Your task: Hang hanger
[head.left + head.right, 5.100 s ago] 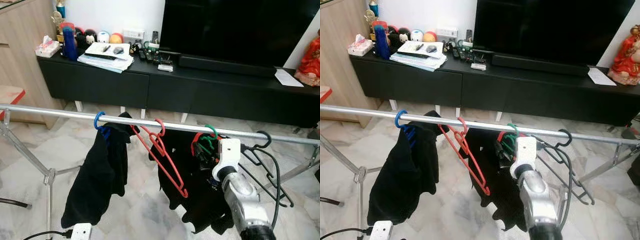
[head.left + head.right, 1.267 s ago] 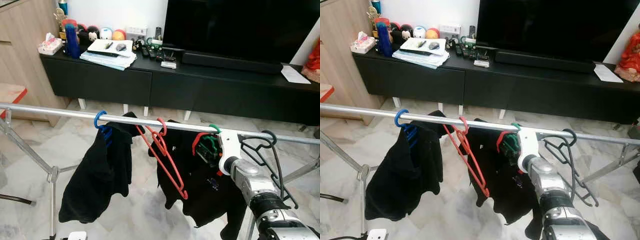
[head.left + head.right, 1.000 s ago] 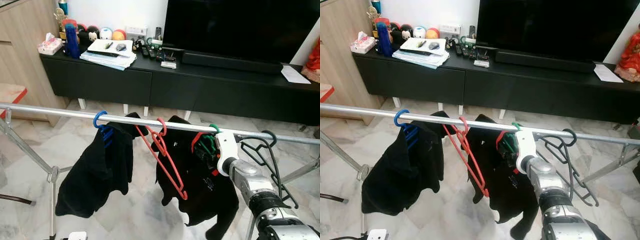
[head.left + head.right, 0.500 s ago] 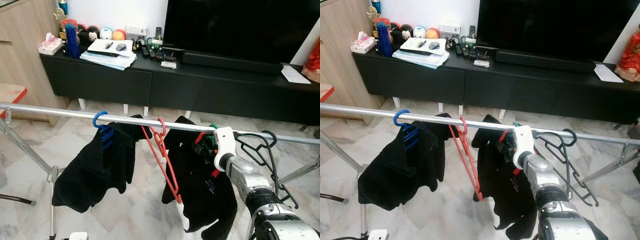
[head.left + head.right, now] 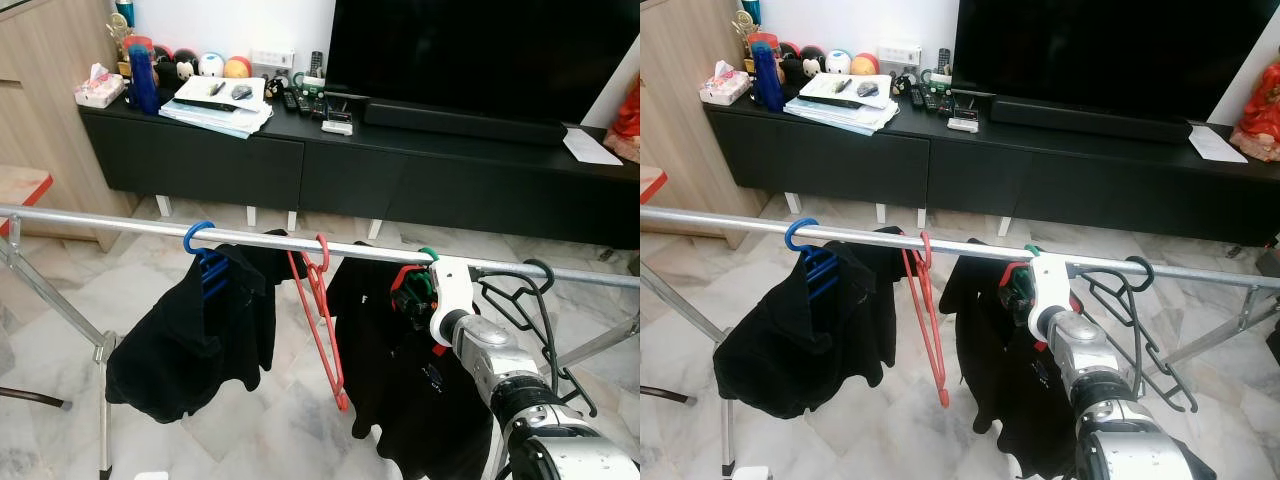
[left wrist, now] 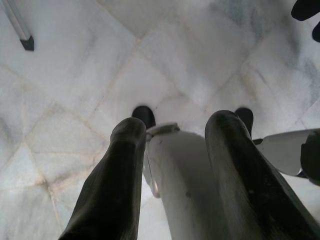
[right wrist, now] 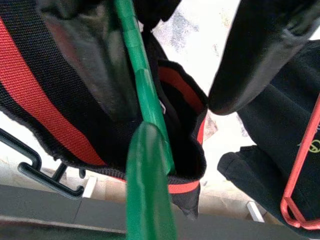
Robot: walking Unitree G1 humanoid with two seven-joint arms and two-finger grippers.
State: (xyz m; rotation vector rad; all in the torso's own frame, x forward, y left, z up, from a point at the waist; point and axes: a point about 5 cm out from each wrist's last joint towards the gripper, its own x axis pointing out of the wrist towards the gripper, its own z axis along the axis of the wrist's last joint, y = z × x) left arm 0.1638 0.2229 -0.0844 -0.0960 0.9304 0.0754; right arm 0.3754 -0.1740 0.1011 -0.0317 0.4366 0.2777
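Observation:
A silver rail [image 5: 100,222] crosses in front of me. On it hang a blue hanger [image 5: 197,240] with a black garment [image 5: 190,340], an empty red hanger [image 5: 322,300], a green hanger [image 5: 428,255] carrying a black garment with red trim [image 5: 390,380], and empty black hangers [image 5: 530,300]. My right arm [image 5: 470,340] reaches up to the rail at the green hanger. In the right wrist view the green hanger [image 7: 147,150] runs between the spread fingers [image 7: 260,50] of my right gripper [image 7: 165,95]. My left gripper [image 6: 172,150] hangs open above the floor.
A long black TV cabinet [image 5: 250,160] with a large TV [image 5: 480,50] stands behind the rail. The rack's leg [image 5: 100,350] stands at the left on the marble floor [image 5: 280,430]. A wooden cupboard [image 5: 40,110] is at far left.
The garments and the red hanger have swung on the rail; the red hanger now hangs almost edge-on. My right arm stays at the green hanger, shifted slightly.

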